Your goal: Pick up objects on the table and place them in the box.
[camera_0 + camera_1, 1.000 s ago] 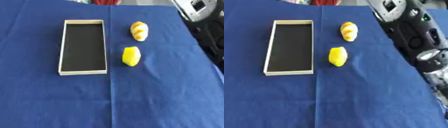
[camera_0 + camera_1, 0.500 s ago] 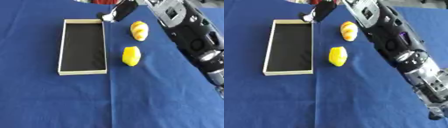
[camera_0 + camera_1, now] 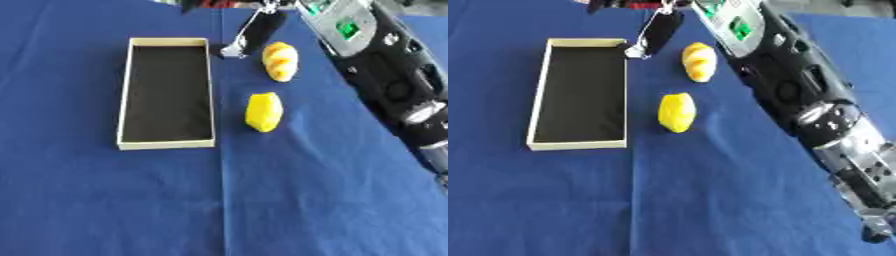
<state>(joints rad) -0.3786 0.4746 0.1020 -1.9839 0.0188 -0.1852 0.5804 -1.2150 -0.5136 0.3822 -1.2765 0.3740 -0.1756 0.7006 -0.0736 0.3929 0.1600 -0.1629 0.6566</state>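
Yellow-orange bread roll [image 3: 279, 60] lies lengthwise just right of our right hand [image 3: 252, 34], fingers straight and holding nothing, hovering by the box [image 3: 166, 144] far corner; lemon [image 3: 263, 112] nearer us, left hand unseen.

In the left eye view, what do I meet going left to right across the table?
Box → right hand → lemon and bread roll at about the same place → right arm.

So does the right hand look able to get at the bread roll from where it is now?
Probably yes: the right hand hangs just beside the bread roll, nothing between them.
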